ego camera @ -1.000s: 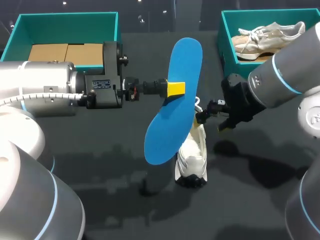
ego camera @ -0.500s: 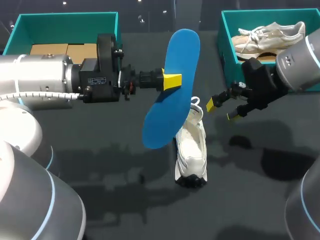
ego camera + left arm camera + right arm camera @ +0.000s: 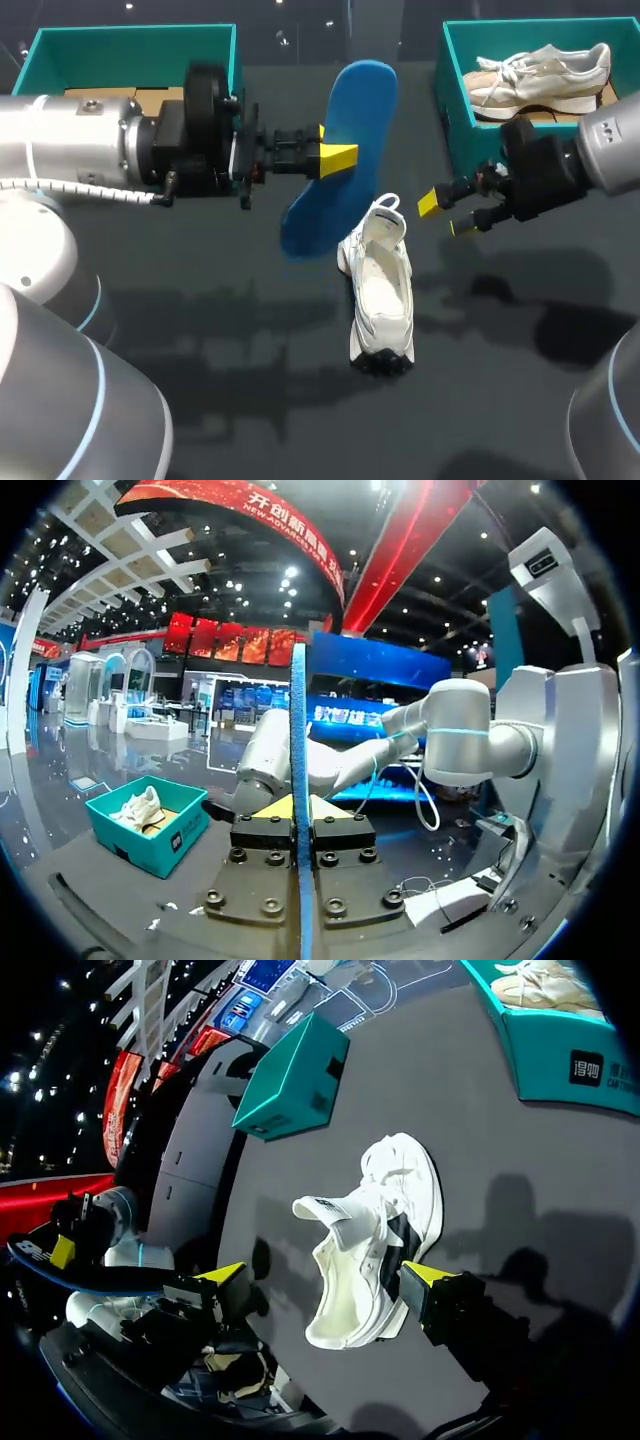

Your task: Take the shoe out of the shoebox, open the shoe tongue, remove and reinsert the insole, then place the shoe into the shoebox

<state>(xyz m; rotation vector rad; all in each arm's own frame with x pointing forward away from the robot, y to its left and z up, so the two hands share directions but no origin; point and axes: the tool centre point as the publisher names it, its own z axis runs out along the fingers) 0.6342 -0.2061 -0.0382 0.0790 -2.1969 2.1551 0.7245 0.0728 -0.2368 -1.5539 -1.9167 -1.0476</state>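
Insole [image 3: 350, 105] hangs left of shoe [image 3: 382, 290], right side open

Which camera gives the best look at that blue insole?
The head view: the blue insole shows its broad face, gripped by the left hand. The left wrist view sees only its thin edge; the right wrist view catches a dim sliver.

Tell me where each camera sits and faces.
Head view: above and behind, looking down on the table; shows the left hand holding the blue insole, right hand open.
Left wrist view: on that wrist, facing across the table; its fingers clamp the insole.
Right wrist view: on that wrist, facing down at the white shoe; its open fingers show.
Shared: head and right wrist both show shoe and insole.
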